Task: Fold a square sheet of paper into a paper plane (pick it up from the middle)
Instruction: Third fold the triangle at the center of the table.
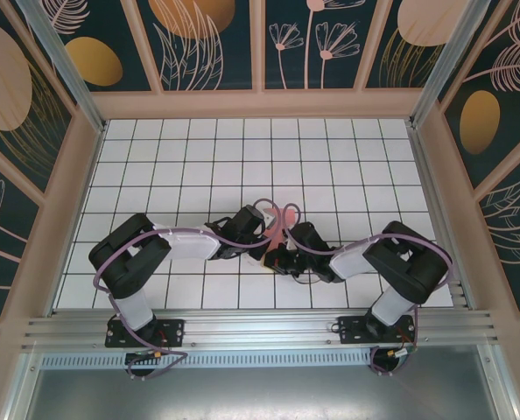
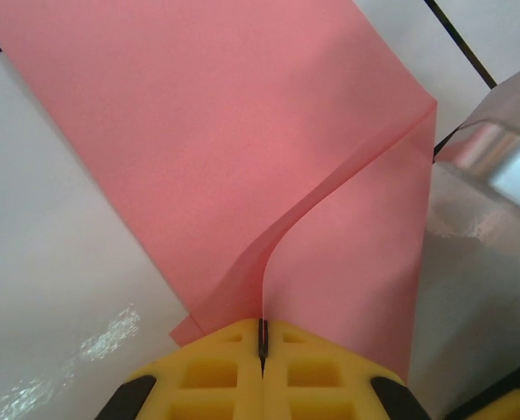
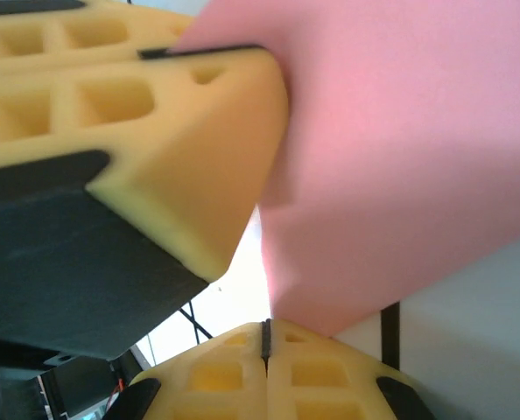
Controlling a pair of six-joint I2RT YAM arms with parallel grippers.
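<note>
We are looking at the square sheet of paper (image 1: 282, 220) sitting near the middle of the table (image 1: 155, 157), between the two arms. The left gripper (image 2: 262, 339) is pinching its near edge, the sheet spreading away ahead of it. The right gripper (image 3: 266, 337) is sitting just beside the left gripper's fingers (image 3: 181, 131), pinching the sheet from the right.

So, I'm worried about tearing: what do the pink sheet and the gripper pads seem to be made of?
The sheet looks like thin matte paper: it curls softly and keeps a crisp edge. The pads are yellow, probably soft rubber or foam, with a matte finish and moulded square pockets.
</note>
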